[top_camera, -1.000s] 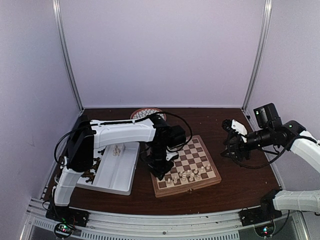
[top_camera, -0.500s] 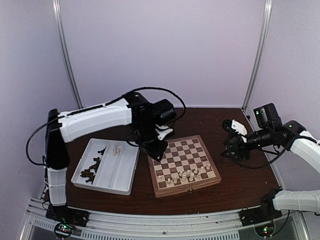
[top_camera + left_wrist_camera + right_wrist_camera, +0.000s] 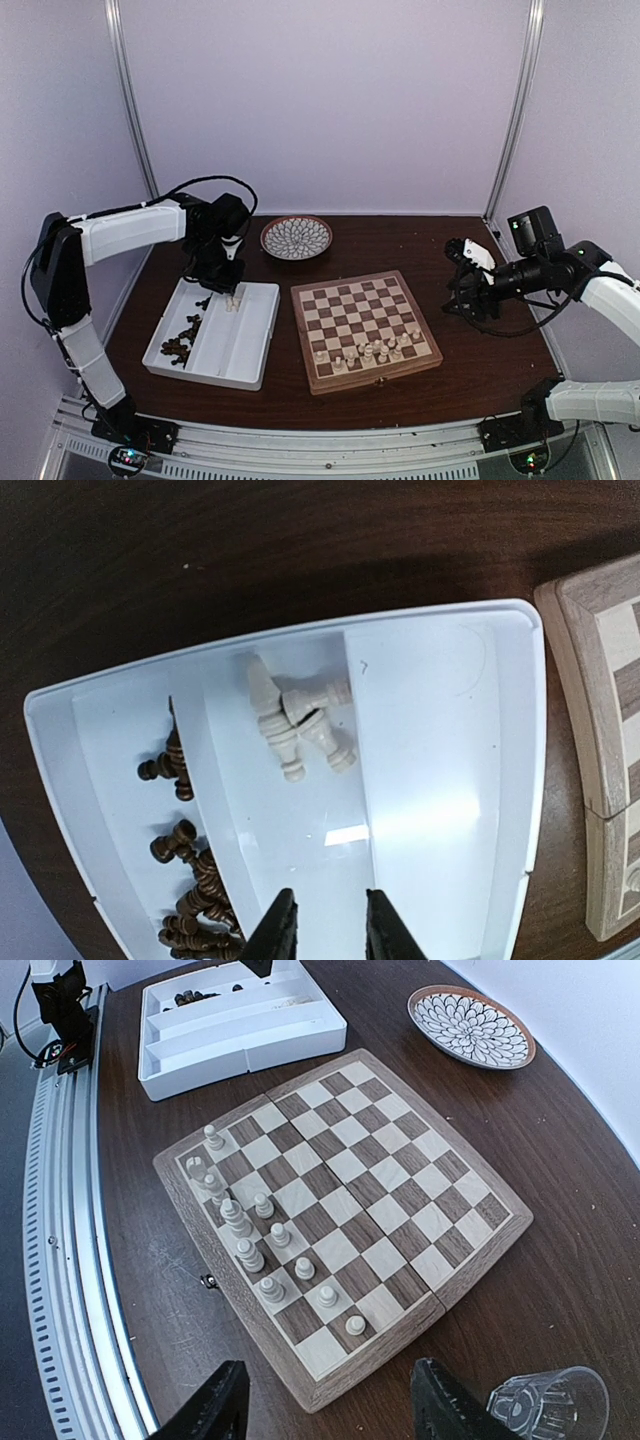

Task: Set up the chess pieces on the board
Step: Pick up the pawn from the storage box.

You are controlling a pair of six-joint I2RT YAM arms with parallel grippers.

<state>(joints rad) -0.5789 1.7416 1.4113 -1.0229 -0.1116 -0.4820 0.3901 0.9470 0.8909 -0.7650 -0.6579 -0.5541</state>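
We see the left end effector [image 3: 328, 915] above a white three-compartment tray [image 3: 440, 780] on the counter [image 3: 480, 370], jaws slightly parted and empty — a small heap of cream chess pieces [image 3: 295, 725] lies in one compartment, dark brown pieces [image 3: 195, 900] in another. The right end effector [image 3: 330, 1370] hangs partly open, empty, beside the chessboard [image 3: 355, 310], where more cream pieces [image 3: 370, 350] stand along its near edge.

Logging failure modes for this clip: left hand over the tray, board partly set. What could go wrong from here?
1. The cream pieces lie crossed in a heap in the tray; the left hand may pinch two or slip off.
2. Standing pieces crowd the board's near rows; adding one could topple neighbours.
3. A glass close to the right hand could get knocked.
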